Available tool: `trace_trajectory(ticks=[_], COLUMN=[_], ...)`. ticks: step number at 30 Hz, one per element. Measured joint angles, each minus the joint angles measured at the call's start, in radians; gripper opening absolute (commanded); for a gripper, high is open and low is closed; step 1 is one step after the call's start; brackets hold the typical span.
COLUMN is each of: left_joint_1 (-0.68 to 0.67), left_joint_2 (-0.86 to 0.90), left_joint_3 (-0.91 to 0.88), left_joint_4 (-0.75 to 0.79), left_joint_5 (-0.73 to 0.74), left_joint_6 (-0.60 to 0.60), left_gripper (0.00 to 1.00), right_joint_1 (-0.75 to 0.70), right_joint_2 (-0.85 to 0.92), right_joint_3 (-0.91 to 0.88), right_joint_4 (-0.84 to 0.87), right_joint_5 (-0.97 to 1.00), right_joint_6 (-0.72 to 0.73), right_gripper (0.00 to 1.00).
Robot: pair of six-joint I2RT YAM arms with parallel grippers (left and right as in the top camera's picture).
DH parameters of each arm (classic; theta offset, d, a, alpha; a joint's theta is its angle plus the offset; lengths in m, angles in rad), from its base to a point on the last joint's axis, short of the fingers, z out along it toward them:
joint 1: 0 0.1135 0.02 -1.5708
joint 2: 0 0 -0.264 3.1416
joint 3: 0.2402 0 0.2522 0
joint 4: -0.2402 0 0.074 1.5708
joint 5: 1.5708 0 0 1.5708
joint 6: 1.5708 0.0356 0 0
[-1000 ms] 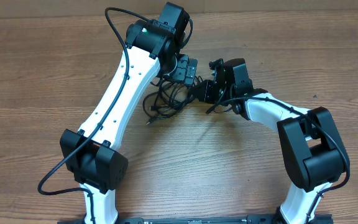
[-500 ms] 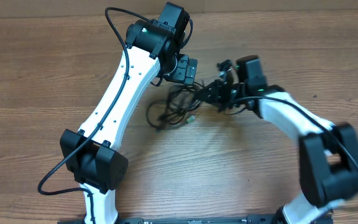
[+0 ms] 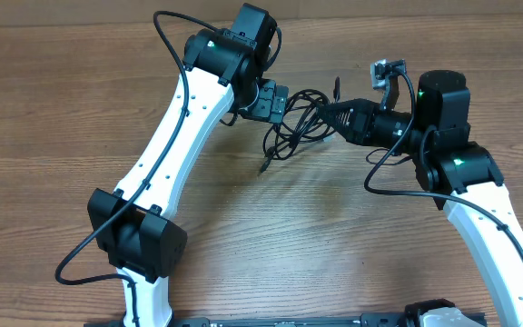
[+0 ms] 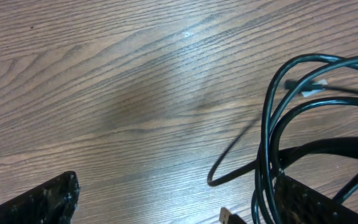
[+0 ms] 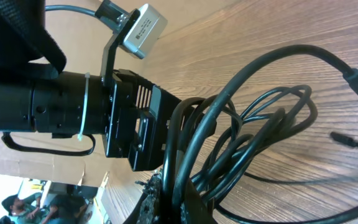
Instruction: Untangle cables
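Note:
The cables [image 3: 291,127] are a tangled bunch of thin black cords between my two grippers, with one plug end hanging down at the left [image 3: 263,168]. My right gripper [image 3: 332,113] is shut on several strands of the bunch, and the right wrist view shows them clamped between its fingers [image 5: 188,199] with loops [image 5: 253,130] fanning out above the table. My left gripper [image 3: 269,100] is just left of the bunch. In the left wrist view it is open wide [image 4: 176,196]; cable loops [image 4: 272,124] lie against its right finger, and a plug tip [image 4: 227,216] shows between the fingers.
The wooden table [image 3: 80,109] spreads under everything. My left arm [image 3: 175,136] runs diagonally from the front left, with a thick black wire looping over it [image 3: 166,36]. The left arm's wrist and camera [image 5: 73,112] fill the upper left of the right wrist view.
My right arm has swung right and back, dragging the cable bunch up and to the right, from below the left gripper to beside it. The left arm has not moved.

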Motion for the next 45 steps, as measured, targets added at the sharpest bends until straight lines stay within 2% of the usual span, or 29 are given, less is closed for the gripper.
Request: trace_trajectory(ticks=[7,16,21,27,31,36,39,42,45], left_joint_1=[0.000,0.000,-0.003,-0.035,-0.048,-0.070,-0.089,-0.099,-0.106], left_joint_2=[0.000,0.000,0.000,0.000,0.000,0.000,0.000,0.000,0.000], left_joint_3=[0.000,0.000,0.000,0.000,0.000,0.000,0.000,0.000,0.000], left_joint_4=[0.006,-0.007,-0.042,-0.072,-0.061,-0.008,0.032,0.060,0.080], left_joint_5=[0.017,0.287,0.366,0.392,0.399,0.379,0.348,0.329,0.319], left_joint_6=[-0.020,-0.038,-0.024,0.011,0.089,0.225,0.267,0.306,0.326], left_gripper=[1.00,1.00,1.00,1.00,0.94,0.95,0.95,0.88,0.89], right_joint_1=[0.000,0.000,0.000,-0.034,-0.065,-0.092,-0.107,-0.117,-0.121], right_joint_2=[0.000,0.000,0.000,0.000,0.000,0.000,0.000,0.000,0.000], right_joint_3=[0.000,0.000,0.000,0.000,0.000,0.000,0.000,0.000,0.000], right_joint_4=[-0.068,-0.087,-0.094,-0.095,-0.095,-0.094,-0.094,-0.093,-0.080], right_joint_5=[0.085,0.237,0.330,0.388,0.364,0.288,0.229,0.193,0.178], right_joint_6=[0.029,0.108,0.182,0.266,0.288,0.298,0.300,0.306,0.317], right_gripper=[0.04,0.04,0.04,0.04,0.04,0.04,0.04,0.04,0.04])
